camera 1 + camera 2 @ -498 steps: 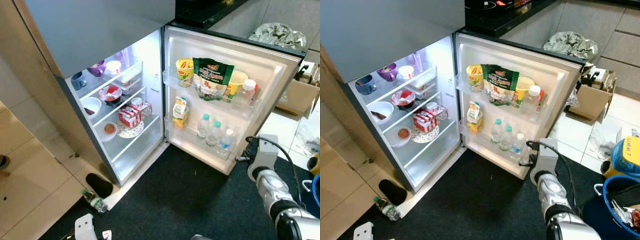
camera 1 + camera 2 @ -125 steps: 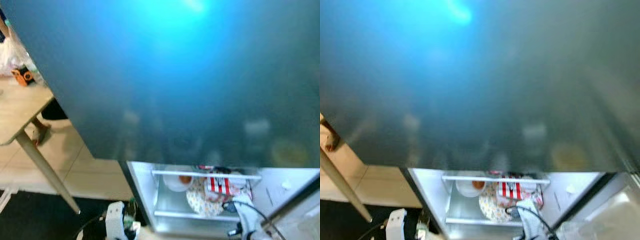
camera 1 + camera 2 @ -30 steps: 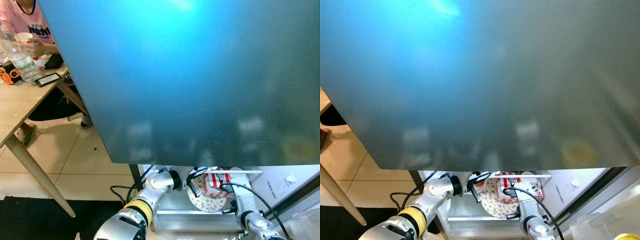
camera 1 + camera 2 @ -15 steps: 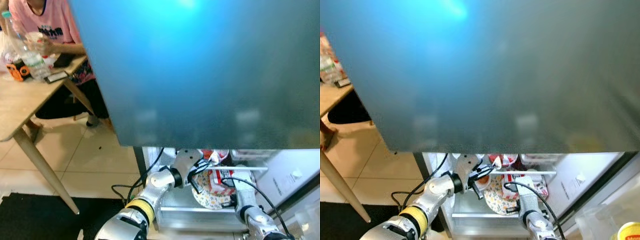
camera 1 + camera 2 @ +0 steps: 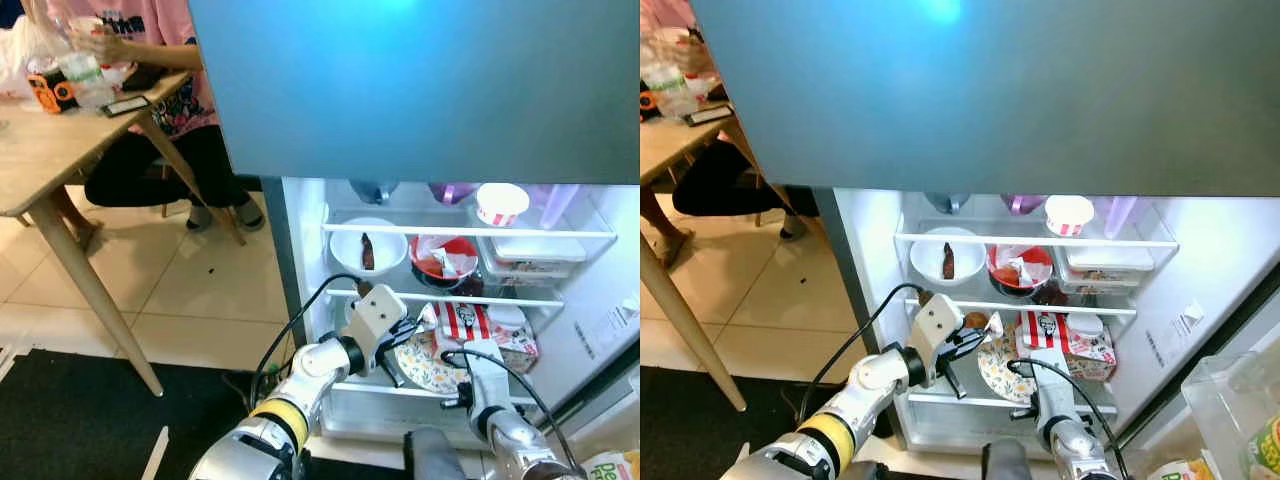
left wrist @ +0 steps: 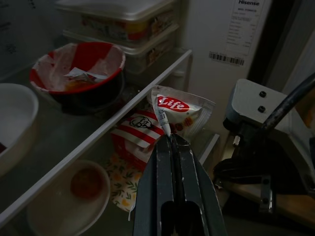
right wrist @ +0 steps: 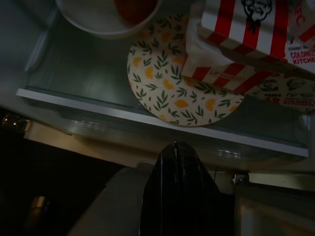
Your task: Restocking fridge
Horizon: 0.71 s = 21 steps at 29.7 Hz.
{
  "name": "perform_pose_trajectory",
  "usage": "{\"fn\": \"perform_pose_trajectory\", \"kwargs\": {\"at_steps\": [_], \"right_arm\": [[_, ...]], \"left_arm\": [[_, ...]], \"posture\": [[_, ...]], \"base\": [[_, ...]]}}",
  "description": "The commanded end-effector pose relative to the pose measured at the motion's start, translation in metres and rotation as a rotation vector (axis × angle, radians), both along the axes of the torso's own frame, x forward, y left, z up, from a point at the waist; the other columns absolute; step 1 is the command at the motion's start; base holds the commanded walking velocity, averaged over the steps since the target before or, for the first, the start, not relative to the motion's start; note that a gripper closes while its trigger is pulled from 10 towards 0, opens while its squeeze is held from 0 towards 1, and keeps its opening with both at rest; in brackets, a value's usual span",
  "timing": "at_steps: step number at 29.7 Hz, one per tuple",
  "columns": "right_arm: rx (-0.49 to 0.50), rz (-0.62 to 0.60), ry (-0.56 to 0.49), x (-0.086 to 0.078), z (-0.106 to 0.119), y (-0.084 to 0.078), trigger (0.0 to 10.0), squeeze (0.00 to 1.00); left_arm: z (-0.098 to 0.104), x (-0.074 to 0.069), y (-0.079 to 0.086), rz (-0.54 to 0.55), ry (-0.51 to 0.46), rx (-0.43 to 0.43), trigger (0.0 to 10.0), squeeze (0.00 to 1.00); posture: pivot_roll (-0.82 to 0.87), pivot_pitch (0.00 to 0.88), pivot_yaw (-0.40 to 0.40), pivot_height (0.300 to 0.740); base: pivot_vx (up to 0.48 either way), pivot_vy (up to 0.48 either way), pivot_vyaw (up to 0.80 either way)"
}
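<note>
Open white fridge [image 5: 300, 260], lit inside, dark freezer door above. Left gripper [image 6: 170, 138] is inside the lower shelf space, fingers pinched together on the corner of a small clear sauce sachet with a red "Life" label [image 6: 179, 113] — sachet is held in the air above the lower shelf, just in front of the middle shelf's edge. Right gripper [image 7: 178, 147] hangs low at the near edge of the bottom shelf, fingers pressed together, holding nothing.

Top shelf: white paper cup with red print [image 5: 501, 203], purple bowl [image 5: 452, 191] and a grey cup [image 5: 374, 190], both partly cut off by the freezer door.

Middle shelf: white ceramic bowl [image 5: 367, 245] on the left with a dark brown piece of food in it; red plastic bowl [image 6: 76, 69] to its right holding crumpled wrappers and sauce residue; stacked clear plastic lidded tubs [image 5: 528, 257] far right — contents can't be made out.

Lower shelf: small white bowl [image 7: 108, 12] with a round orange-red piece of food on the left; round paper plate with lemon-and-leaf print [image 7: 172, 81] beside it, red-and-white striped KFC box [image 7: 246, 39] resting partly on the plate.

Left of the fridge, a person [image 5: 150, 110] sits at a light wooden table [image 5: 50, 160] with a plastic water bottle [image 5: 82, 72] on it.
</note>
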State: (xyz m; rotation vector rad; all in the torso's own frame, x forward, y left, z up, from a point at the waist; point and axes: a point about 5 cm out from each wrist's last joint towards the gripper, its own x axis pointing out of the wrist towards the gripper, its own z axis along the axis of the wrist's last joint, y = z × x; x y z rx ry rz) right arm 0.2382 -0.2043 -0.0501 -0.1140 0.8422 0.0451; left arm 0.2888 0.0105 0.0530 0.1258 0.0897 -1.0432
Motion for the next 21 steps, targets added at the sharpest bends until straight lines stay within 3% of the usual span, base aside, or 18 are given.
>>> {"fn": "perform_pose_trajectory", "kwargs": {"at_steps": [1, 21], "right_arm": [[0.014, -0.012, -0.020, 0.004, 0.003, 0.002, 10.0, 0.00], [0.038, 0.023, -0.051, 0.011, 0.007, 0.008, 10.0, 0.00]], "left_arm": [[0.015, -0.004, -0.030, -0.047, -0.019, -0.075, 10.0, 0.00], [0.043, 0.004, -0.041, -0.074, -0.126, -0.150, 10.0, 0.00]], "posture": [[-0.06, 0.000, 0.030, 0.595], [-0.06, 0.000, 0.030, 0.540]], "base": [[0.000, 0.000, 0.00], [0.000, 0.000, 0.00]]}}
